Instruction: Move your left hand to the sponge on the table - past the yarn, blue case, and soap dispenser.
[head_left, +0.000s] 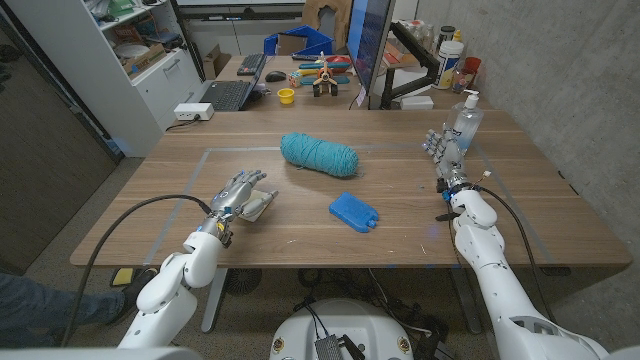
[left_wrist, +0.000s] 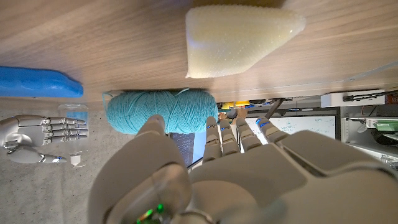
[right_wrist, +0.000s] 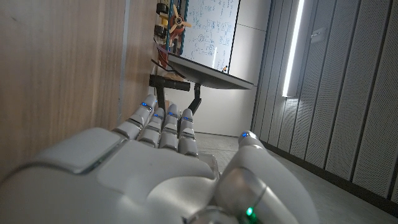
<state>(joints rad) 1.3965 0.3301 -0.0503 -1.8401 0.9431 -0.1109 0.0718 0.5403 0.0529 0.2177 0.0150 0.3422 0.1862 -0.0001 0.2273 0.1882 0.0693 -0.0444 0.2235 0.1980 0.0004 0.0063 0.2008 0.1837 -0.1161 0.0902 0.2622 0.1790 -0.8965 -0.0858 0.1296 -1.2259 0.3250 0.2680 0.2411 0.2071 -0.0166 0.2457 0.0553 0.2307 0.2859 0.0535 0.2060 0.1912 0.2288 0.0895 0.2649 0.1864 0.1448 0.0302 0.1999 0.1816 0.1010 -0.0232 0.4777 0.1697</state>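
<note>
Sponge (head_left: 261, 206): a pale, off-white wedge is seen lying on the wooden table (head_left: 520, 215), on the robot's left side, well apart from the soap dispenser (head_left: 466, 122) and nearer the front edge than the yarn (head_left: 319, 154).
Sponge from the left hand: it is seen just beside the fingertips of the left hand (head_left: 236, 195), on the side toward the blue case (head_left: 354, 212); in the left wrist view the sponge (left_wrist: 239, 37) lies just beyond the fingers (left_wrist: 229, 140). It is not touched.
Long axis: the sponge's long side appears to run across the line of the fingers rather than along it, with the narrow end pointing away from the blue case.
Left hand state: the fingers are held extended and a little apart; nothing is held.
Right hand (head_left: 444, 152): it is held beside the soap dispenser, fingers straight and close together, with nothing grasped as far as can be seen.
Nearer arm: the left hand is by far the nearer; the right is well apart from the sponge, beyond the blue case.
Progress, as judged: the reach is taken to be nearly complete, with only a slight shift toward the sponge left to be made.
Yarn from the sponge: a teal skein is seen farther back on the table, toward the middle.
</note>
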